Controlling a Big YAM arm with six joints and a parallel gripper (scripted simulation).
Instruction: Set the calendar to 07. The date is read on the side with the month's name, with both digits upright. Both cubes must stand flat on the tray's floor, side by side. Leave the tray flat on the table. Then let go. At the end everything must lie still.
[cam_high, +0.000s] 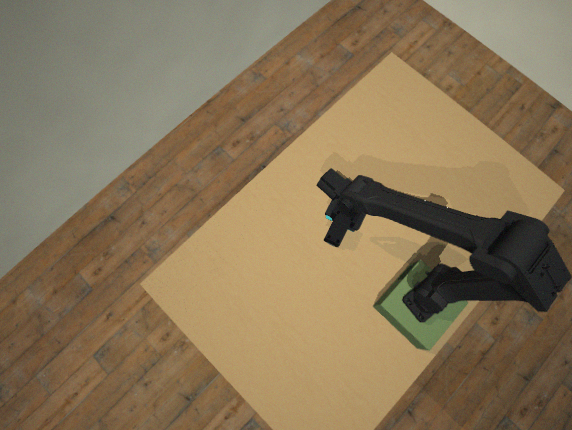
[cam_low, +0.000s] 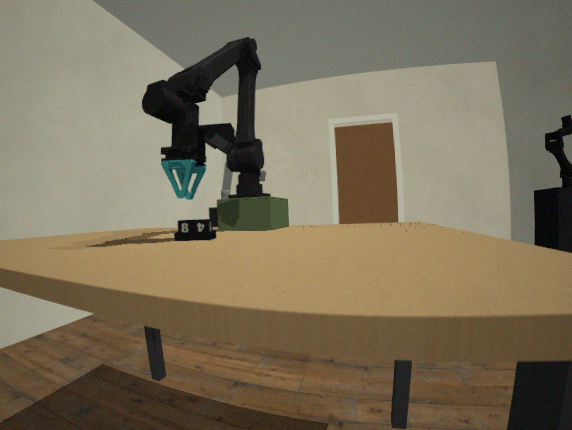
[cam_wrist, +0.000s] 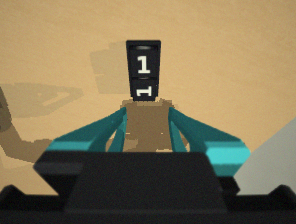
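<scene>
Seen from outside: door (cam_low: 366, 172) at two o'clock, black stand (cam_low: 549, 217) at three, plank floor (cam_high: 125, 200) (cam_low: 300, 362) at six, left wall (cam_low: 75, 125) at ten.
</scene>
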